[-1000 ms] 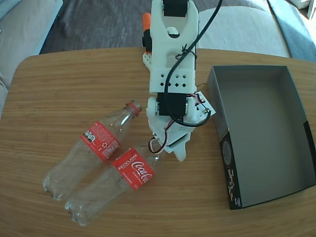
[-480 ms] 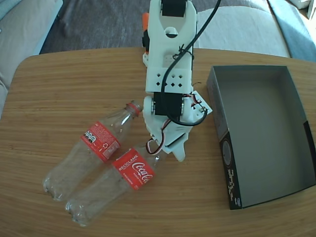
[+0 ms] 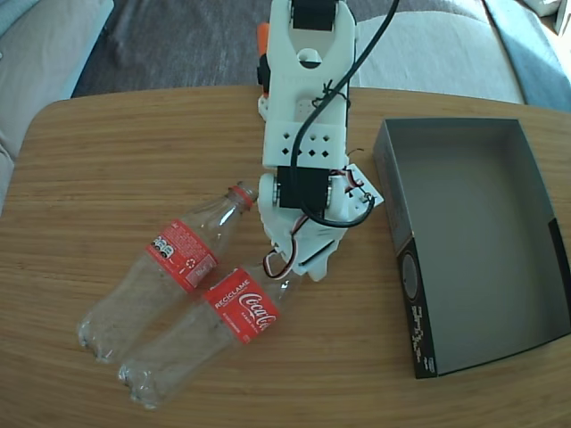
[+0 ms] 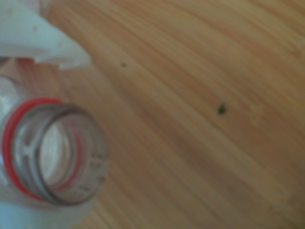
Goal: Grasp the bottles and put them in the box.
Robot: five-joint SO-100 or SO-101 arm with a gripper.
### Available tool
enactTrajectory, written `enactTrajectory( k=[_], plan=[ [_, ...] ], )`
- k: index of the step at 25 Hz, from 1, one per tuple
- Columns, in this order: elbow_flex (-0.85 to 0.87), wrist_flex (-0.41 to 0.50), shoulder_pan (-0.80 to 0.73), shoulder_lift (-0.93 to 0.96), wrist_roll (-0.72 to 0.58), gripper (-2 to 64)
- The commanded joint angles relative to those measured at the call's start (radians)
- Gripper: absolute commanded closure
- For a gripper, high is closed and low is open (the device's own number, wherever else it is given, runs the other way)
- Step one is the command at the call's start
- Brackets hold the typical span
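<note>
Pincer (image 3: pixel 287 272) is hovering around the nearer bottle's (image 3: pixel 201 334) neck; I am seeing its open mouth in the wrist view, grip undeterminable. Box (image 3: pixel 535 259) is sitting well apart on the desk (image 3: pixel 107 160).

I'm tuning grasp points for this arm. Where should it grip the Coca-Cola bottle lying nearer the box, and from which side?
Probably at the neck, from above. The Coca-Cola bottle lies flat with its open mouth toward the gripper; the neck is its narrowest, stiffest part, while the second bottle crowds its body on the left in the fixed view.
</note>
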Motion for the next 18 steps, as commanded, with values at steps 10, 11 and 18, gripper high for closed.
enactTrajectory(
  k=[10,11,18],
  plan=[
    [-0.025,-0.003,-0.002,0.012,0.003,39.1],
    [-0.025,-0.003,-0.003,0.012,0.006,41.8],
    [-0.023,-0.003,-0.006,0.014,0.009,45.0]
  ],
)
